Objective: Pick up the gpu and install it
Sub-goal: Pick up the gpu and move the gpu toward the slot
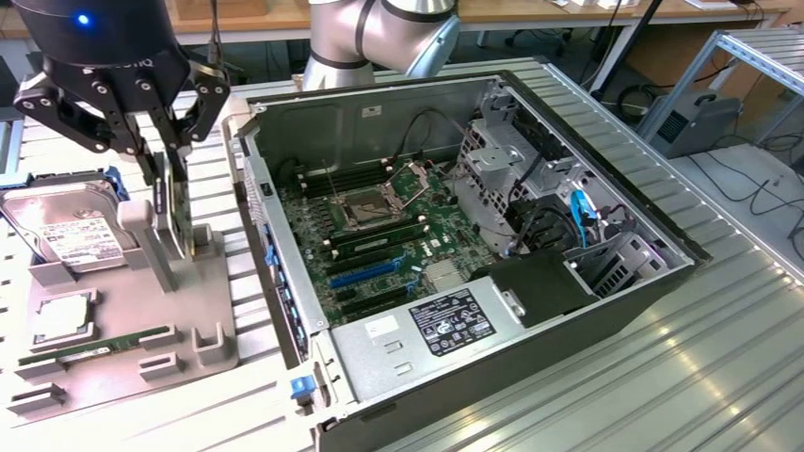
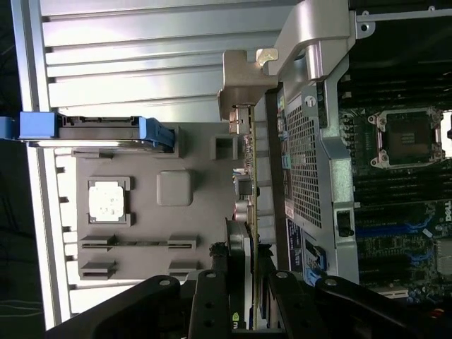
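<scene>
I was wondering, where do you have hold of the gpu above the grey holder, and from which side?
I'm pinching the gpu across its two flat faces at the top long edge, coming straight down from above. It hangs upright in my gripper above the grey holder, thin, with the computer case close beside it, crowding sideways approaches.

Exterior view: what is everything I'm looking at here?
gpu: one, dark, upright, held above the tray
hard drive: one, silver, blue rails, on the tray
chip: one, silver, on the tray
RAM stick: one, green, on edge in the tray
tray: one, grey, beside the case
case: one, dark, open, on the table
motherboard: one, green, inside the case
table: one, silver, under everything
arm: one, grey, behind the case
gripper: one, black, closed on the gpu
</scene>
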You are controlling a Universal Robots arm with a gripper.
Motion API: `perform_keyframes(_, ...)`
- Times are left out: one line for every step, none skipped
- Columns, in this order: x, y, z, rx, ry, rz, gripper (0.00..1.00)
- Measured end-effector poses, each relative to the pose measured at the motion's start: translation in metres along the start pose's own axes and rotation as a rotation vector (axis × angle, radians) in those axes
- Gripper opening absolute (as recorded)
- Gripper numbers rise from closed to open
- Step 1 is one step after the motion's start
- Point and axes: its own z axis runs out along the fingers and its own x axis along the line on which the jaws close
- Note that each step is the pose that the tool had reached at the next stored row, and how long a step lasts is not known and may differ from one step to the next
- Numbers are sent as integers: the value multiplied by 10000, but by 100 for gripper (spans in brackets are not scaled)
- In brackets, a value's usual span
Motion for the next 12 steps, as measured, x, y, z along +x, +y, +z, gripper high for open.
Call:
perform_keyframes(0, 0, -4, 0, 0, 0, 27)
perform_keyframes(0, 0, -9, 0, 0, 0, 27)
perform_keyframes(0, 0, -14, 1, 1, 0, 27)
perform_keyframes(0, 1, -18, 0, 0, 0, 27)
perform_keyframes(-1, 1, -21, 0, 0, 0, 27)
perform_keyframes(-1, 1, -26, -1, 0, 0, 27)
perform_keyframes(-1, 1, -30, 0, 0, -1, 27)
perform_keyframes(-1, 1, -35, 0, 1, -1, 27)
perform_keyframes(-1, 2, -40, 0, 0, 0, 27)
perform_keyframes(-1, 2, -46, 0, 1, 0, 27)
perform_keyframes(-1, 2, -51, 0, 0, 0, 27)
perform_keyframes(-2, 2, -58, 0, 0, 0, 27)
